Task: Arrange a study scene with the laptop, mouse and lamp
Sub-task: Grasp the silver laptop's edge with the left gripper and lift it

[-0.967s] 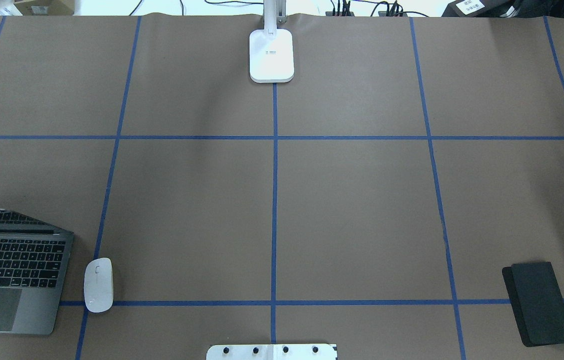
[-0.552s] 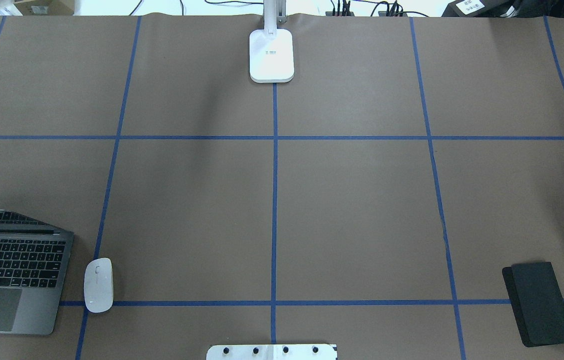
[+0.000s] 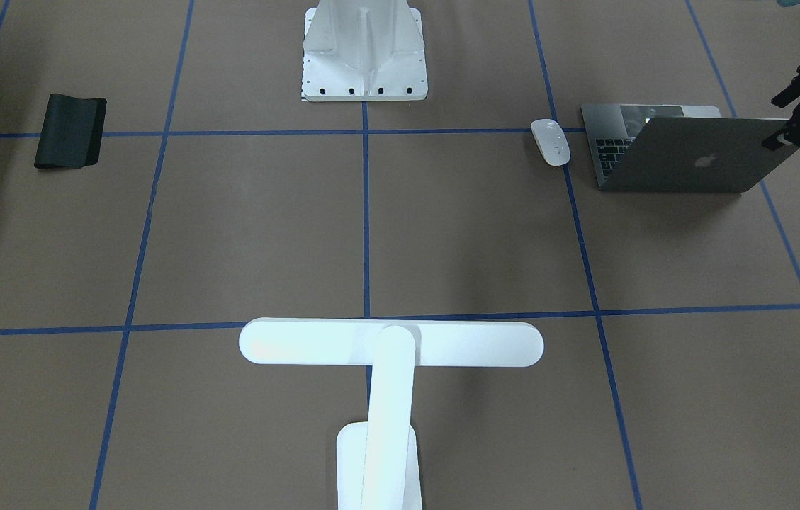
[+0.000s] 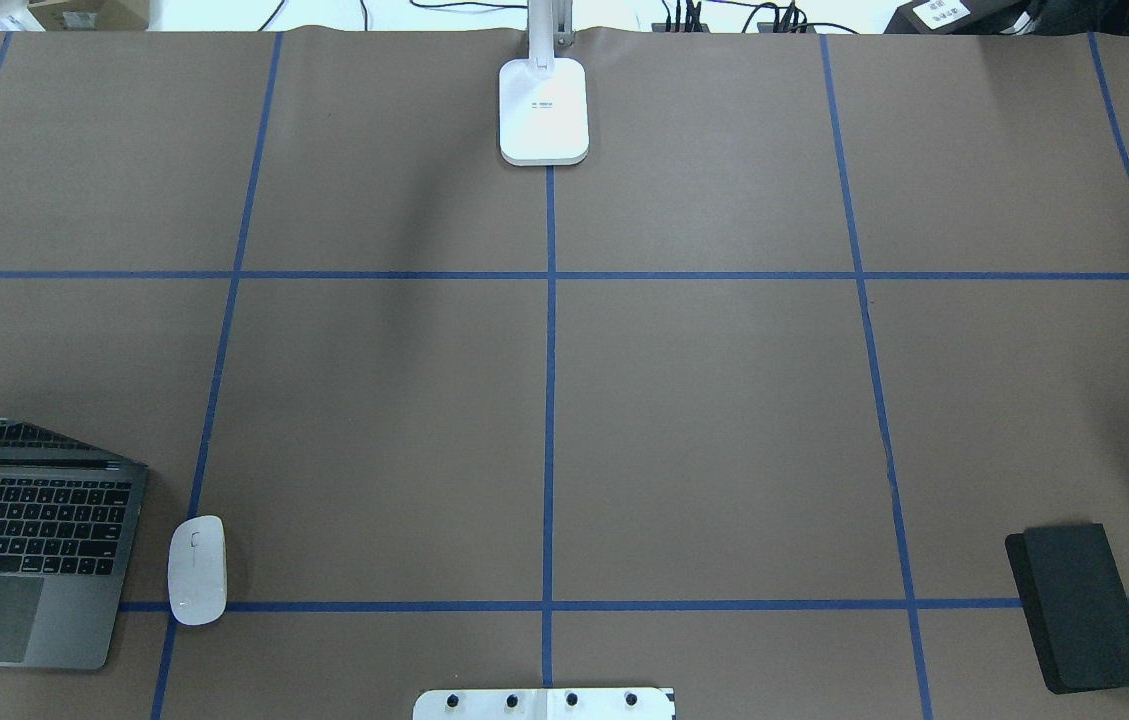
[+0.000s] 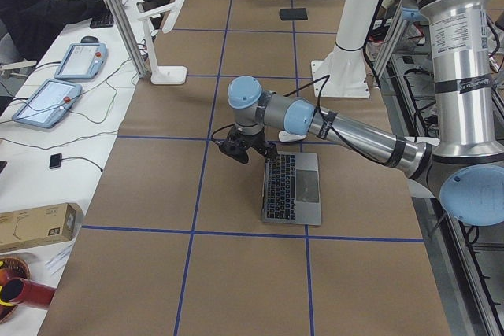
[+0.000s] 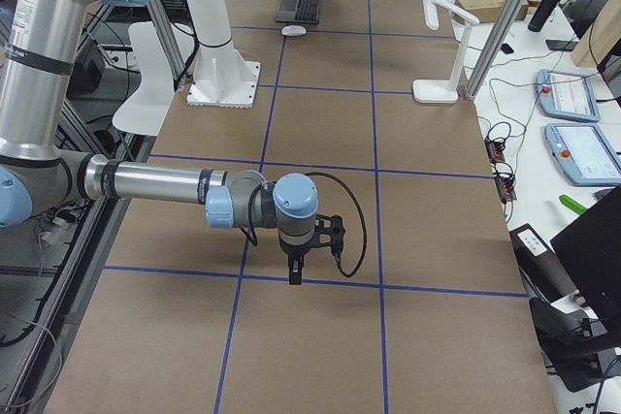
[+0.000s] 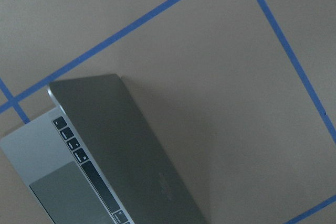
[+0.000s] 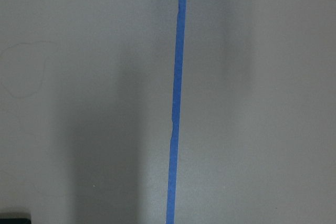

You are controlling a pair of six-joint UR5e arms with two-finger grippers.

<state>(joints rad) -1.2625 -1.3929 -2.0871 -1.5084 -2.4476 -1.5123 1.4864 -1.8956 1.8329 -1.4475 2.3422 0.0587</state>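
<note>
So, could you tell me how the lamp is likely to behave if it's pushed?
Probably tippy: the lamp carries a long bar head on a tall arm over a small base, so a high push may topple it. Pushed low, it would likely slide on the paper.

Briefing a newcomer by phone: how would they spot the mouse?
Find the open grey laptop at the robot's near left corner of the table. Right beside its keyboard, toward the middle, lies the mouse. It is a small glossy white oval, far smaller than the white lamp at the far edge.
</note>
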